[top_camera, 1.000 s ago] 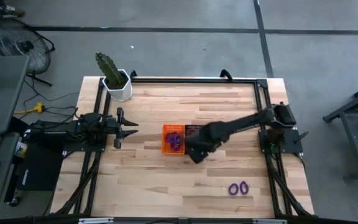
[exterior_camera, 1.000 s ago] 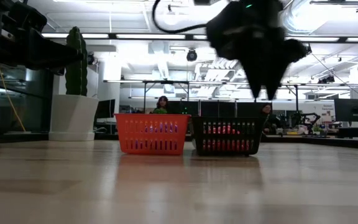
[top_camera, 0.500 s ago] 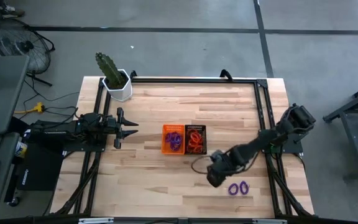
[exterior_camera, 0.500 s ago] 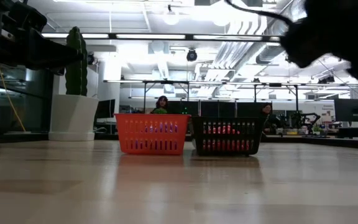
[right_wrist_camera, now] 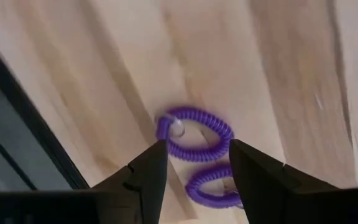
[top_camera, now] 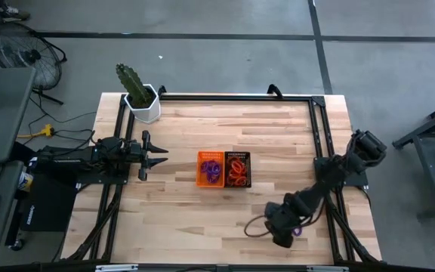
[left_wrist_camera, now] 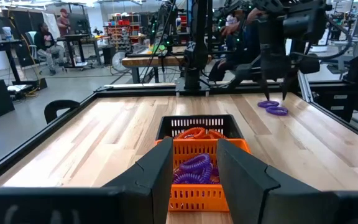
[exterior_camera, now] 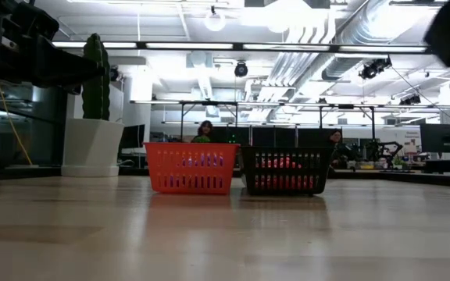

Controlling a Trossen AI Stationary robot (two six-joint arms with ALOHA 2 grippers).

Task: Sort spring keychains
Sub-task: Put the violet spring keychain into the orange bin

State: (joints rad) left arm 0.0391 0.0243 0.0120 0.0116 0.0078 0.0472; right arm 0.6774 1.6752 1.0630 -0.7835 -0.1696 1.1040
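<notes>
Keychains in purple, two coiled loops [right_wrist_camera: 196, 134], lie side by side on the bare wood at the lower right of the high view, with the right gripper [right_wrist_camera: 194, 174] directly above them, fingers spread and holding nothing. More purple coils fill the orange bin [top_camera: 209, 168] and orange ones the black bin [top_camera: 238, 168] at table centre. The left gripper [top_camera: 159, 155] waits at mid left, fingers apart and empty.
</notes>
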